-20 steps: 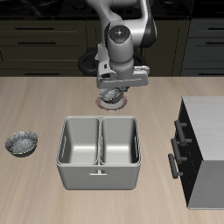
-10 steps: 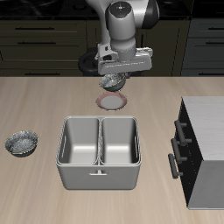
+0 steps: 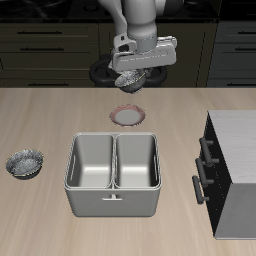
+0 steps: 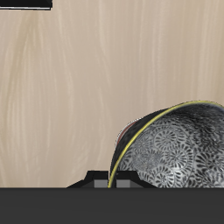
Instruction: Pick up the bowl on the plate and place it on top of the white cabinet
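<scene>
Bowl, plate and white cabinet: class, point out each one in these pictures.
the bowl [image 3: 131,81], exterior view, its speckled side below the gripper.
the plate [image 3: 128,116], exterior view, its pale centre.
the white cabinet [image 3: 237,136], exterior view, its light top.

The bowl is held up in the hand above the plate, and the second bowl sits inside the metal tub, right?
Not quite. The exterior view shows the second bowl on the table beside the metal tub, not inside it. The rest holds: the hand holds the bowl above the plate.
</scene>
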